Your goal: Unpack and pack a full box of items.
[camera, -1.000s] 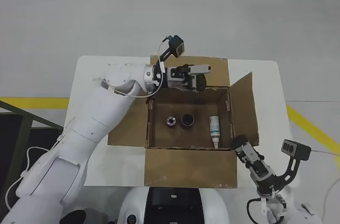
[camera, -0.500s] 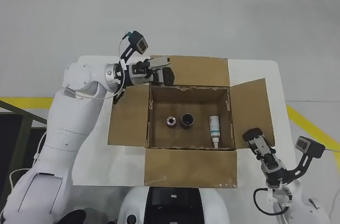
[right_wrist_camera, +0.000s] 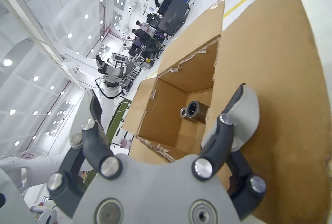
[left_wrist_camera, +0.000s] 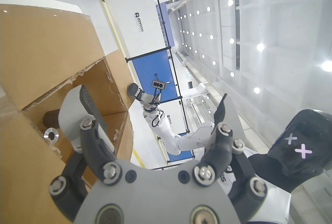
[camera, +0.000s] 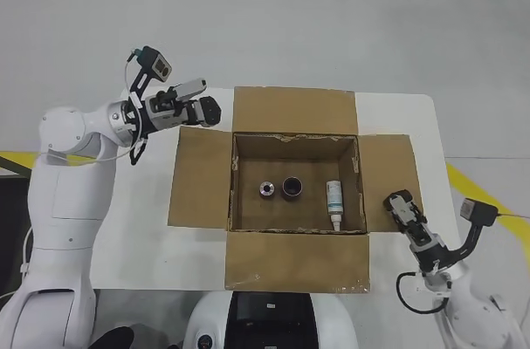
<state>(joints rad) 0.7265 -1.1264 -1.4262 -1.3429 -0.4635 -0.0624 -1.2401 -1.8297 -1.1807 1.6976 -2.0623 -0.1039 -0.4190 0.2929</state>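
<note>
An open cardboard box (camera: 295, 110) stands on the white table (camera: 142, 249) with all its flaps folded out flat. On its floor lie a silver metal ring (camera: 266, 188), a dark cylinder (camera: 292, 187) and a small white bottle (camera: 334, 200). My left gripper (camera: 203, 99) hangs open and empty just beyond the far corner of the left flap. My right gripper (camera: 397, 206) is open and empty over the right flap. In the right wrist view the dark cylinder (right_wrist_camera: 193, 111) lies beyond the open right gripper (right_wrist_camera: 168, 103). In the left wrist view the silver ring (left_wrist_camera: 49, 134) sits beside the open left gripper (left_wrist_camera: 153, 103).
The left flap (camera: 197, 179) and near flap (camera: 297, 260) cover much of the table around the box. Bare table strips remain at the far left (camera: 147, 109) and far right (camera: 395, 113). A yellow floor line (camera: 474, 188) runs past the table's right side.
My left arm has swung from over the box's far edge out to the left. The right flap has gone from raised to flat, and my right gripper has moved outward with it.
</note>
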